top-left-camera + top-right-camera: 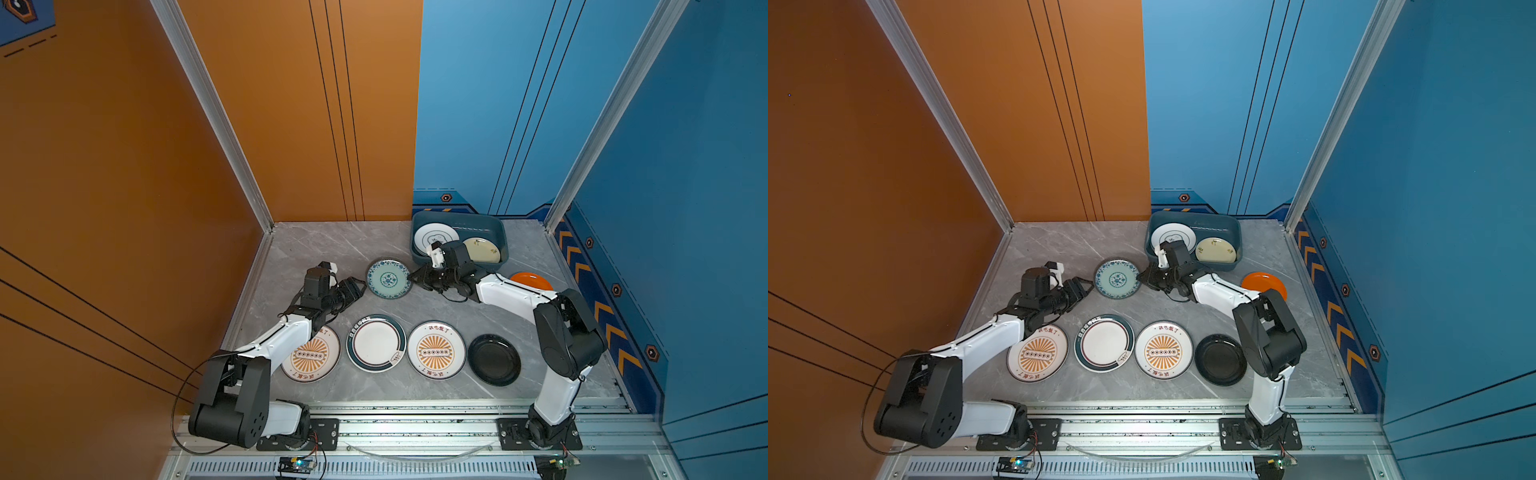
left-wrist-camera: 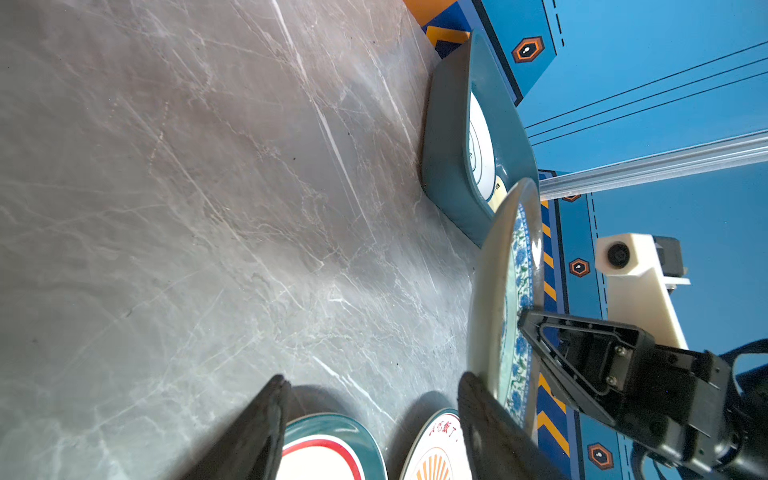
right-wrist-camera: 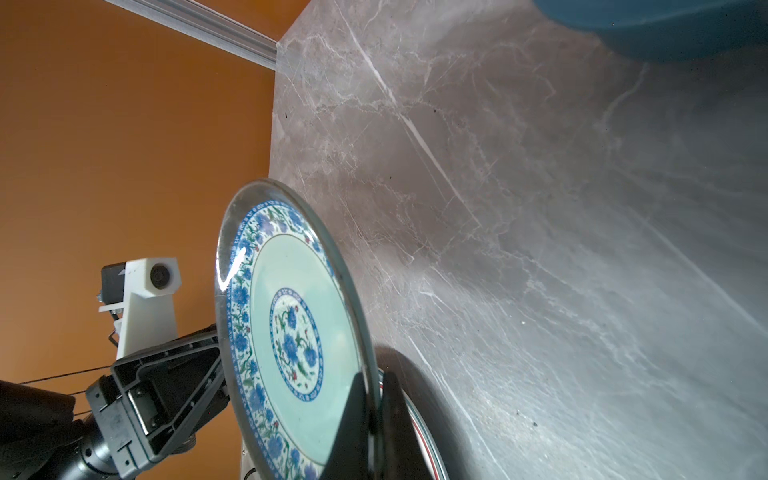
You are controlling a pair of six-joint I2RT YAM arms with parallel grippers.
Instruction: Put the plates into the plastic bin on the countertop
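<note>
My right gripper (image 1: 411, 277) (image 3: 374, 382) is shut on the rim of a teal patterned plate (image 1: 388, 278) (image 3: 299, 316), which tilts up off the countertop (image 1: 332, 249). My left gripper (image 1: 360, 286) (image 2: 376, 380) stands open at the plate's opposite edge, one finger close beside the underside; it grips nothing. The dark teal plastic bin (image 1: 457, 217) (image 2: 444, 145) stands at the back and holds a white plate with a dark ring emblem (image 1: 434, 237) and a pale yellow plate (image 1: 482, 249).
Along the front lie a sunburst plate (image 1: 311, 357) partly under my left arm, a teal-rimmed white plate (image 1: 376, 343), a second sunburst plate (image 1: 435, 350) and a black plate (image 1: 494, 359). An orange plate (image 1: 530, 280) sits behind my right arm. Walls close three sides.
</note>
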